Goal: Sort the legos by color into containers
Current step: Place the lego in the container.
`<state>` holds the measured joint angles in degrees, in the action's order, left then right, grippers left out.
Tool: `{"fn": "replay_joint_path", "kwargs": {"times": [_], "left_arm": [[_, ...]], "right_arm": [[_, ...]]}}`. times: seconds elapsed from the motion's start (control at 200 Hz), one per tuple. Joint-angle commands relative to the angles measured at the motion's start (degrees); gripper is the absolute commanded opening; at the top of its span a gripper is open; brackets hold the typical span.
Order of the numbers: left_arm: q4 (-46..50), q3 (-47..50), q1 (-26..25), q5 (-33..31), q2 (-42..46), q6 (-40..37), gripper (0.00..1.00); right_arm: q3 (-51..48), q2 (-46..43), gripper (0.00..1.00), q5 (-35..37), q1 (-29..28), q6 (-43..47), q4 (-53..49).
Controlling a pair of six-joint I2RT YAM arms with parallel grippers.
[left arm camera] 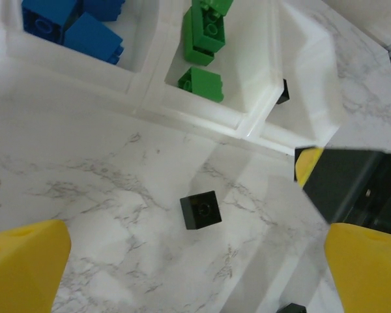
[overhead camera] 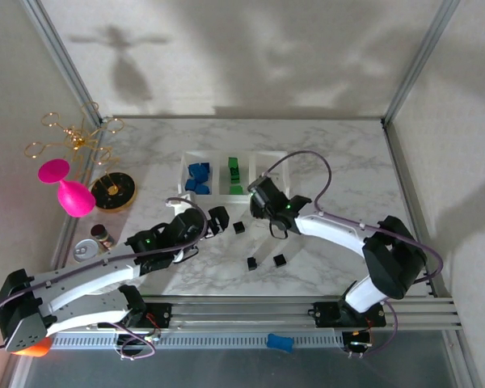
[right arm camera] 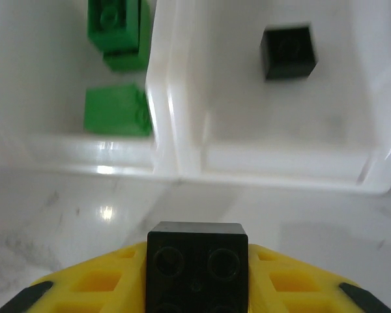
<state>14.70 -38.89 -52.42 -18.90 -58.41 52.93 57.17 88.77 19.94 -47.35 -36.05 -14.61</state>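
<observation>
My right pincer (right arm camera: 197,277) clamps a black brick (right arm camera: 197,254) between its yellow fingers (right arm camera: 91,283), the studded face turned to the wrist camera, just short of the near rim of the containers (right arm camera: 176,156) on the marble tabletop (overhead camera: 339,162). Seen from above, that pincer hangs at the near edge of the right-hand compartment, where a lone boxed brick (right arm camera: 287,51), also black, lies inside. The middle compartment holds the green bricks (overhead camera: 234,170), one of them close to the near wall; the left compartment holds the blue bricks (overhead camera: 198,178). My left pincer (left arm camera: 195,257) stands spread wide and holds nothing, well above the tabletop in front of the containers. A loose brick (left arm camera: 201,210), black, lies flat on the marble between its two fingers, touching neither, a little nearer the containers than the fingertips. My right pincer's dark body shows at the right of the left wrist view, beside the corner of the containers. Two spare bricks (overhead camera: 251,263), black as well, lie side by side on the tabletop nearer my bases, well apart from the containers. A black and gold dish (overhead camera: 113,191) sits to the left, well apart from the bricks.
</observation>
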Motion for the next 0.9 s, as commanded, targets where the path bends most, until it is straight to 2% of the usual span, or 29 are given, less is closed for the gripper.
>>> {"fn": "replay_joint_path", "kwargs": {"times": [0.0,0.401,0.891], "left_arm": [[-1.7,-2.3,-0.5,-1.5,-1.6,-1.4,1.0],[-3.4,-5.2,-0.3,-3.0,-4.9,-2.3,1.0],[-3.8,-5.3,0.8,-3.3,-5.4,-2.2,1.0]], "right_arm": [[3.4,1.8,0.35,0.6,2.6,4.7,0.0],[11.1,11.9,0.36,-3.4,11.1,9.1,3.7],[21.2,23.2,0.39,-3.7,15.0,12.3,2.8]]}}
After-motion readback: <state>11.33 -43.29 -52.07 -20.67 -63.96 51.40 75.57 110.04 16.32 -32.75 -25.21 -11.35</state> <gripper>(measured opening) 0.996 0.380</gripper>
